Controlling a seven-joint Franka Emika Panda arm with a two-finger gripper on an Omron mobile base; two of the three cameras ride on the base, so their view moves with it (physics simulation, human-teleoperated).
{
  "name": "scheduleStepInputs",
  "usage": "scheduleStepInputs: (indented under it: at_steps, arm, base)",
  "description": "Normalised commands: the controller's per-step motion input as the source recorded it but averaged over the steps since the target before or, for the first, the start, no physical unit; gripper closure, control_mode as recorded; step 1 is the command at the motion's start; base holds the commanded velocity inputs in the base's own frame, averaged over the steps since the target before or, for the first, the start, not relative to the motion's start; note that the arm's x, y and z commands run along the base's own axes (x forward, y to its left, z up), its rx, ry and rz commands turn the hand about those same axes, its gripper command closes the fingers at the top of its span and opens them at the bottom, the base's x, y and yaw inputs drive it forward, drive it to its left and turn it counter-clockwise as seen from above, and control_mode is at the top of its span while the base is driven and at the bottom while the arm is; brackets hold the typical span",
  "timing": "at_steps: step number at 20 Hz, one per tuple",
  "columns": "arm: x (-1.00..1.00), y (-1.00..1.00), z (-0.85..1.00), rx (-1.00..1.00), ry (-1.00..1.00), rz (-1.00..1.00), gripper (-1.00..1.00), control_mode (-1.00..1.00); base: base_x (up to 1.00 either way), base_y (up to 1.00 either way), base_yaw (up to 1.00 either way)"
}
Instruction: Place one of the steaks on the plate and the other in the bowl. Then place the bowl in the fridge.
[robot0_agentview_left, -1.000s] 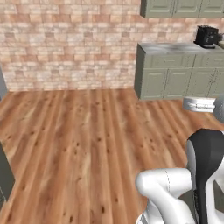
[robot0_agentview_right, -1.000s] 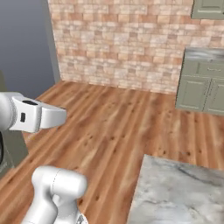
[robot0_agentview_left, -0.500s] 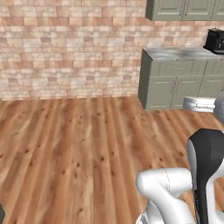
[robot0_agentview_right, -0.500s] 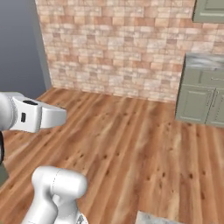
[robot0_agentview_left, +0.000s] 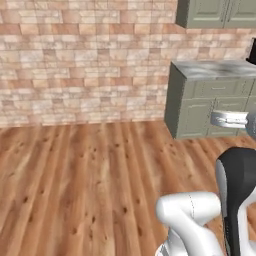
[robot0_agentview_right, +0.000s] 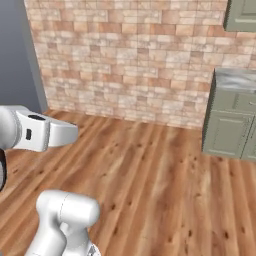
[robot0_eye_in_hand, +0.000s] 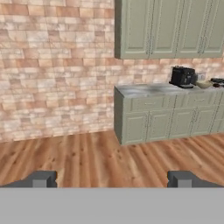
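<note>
My gripper (robot0_eye_in_hand: 111, 179) is open wide, its two dark fingertips (robot0_eye_in_hand: 43, 178) far apart with nothing between them. It points across bare wooden floor toward a brick wall and green cabinets. In the left base view the hand (robot0_agentview_left: 229, 120) hangs at the right edge, in front of the cabinets. The steaks and the plate are out of view. A small tan round thing (robot0_eye_in_hand: 204, 85) sits on the far counter; it is too small to tell whether it is the bowl. A tall grey panel (robot0_agentview_right: 15, 50) at the left edge may be the fridge; I cannot tell.
Green base cabinets (robot0_eye_in_hand: 166, 120) with a grey marble top stand at the right, wall cabinets (robot0_eye_in_hand: 170, 28) above them. A black appliance (robot0_eye_in_hand: 183, 76) stands on that counter. Wooden floor (robot0_agentview_left: 85, 185) stretches wide to the brick wall (robot0_agentview_right: 125, 60).
The whole picture has shifted in both base views, so the base has moved. The marble counter corner has left the lower right of the right base view. The gripper stays open.
</note>
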Motion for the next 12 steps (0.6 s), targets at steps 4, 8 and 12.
scheduleStepInputs:
  at_steps: [4, 8, 12]
  arm:
    - [0.00, 0.00, 0.00, 0.00, 0.00, 0.00, -1.00, 1.00]
    - [0.00, 0.00, 0.00, 0.00, 0.00, 0.00, -1.00, 1.00]
    - [0.00, 0.00, 0.00, 0.00, 0.00, 0.00, -1.00, 1.00]
  base:
    - [1.00, -0.02, -0.03]
    - [0.83, -0.90, -0.08]
    - [0.55, -1.00, -0.05]
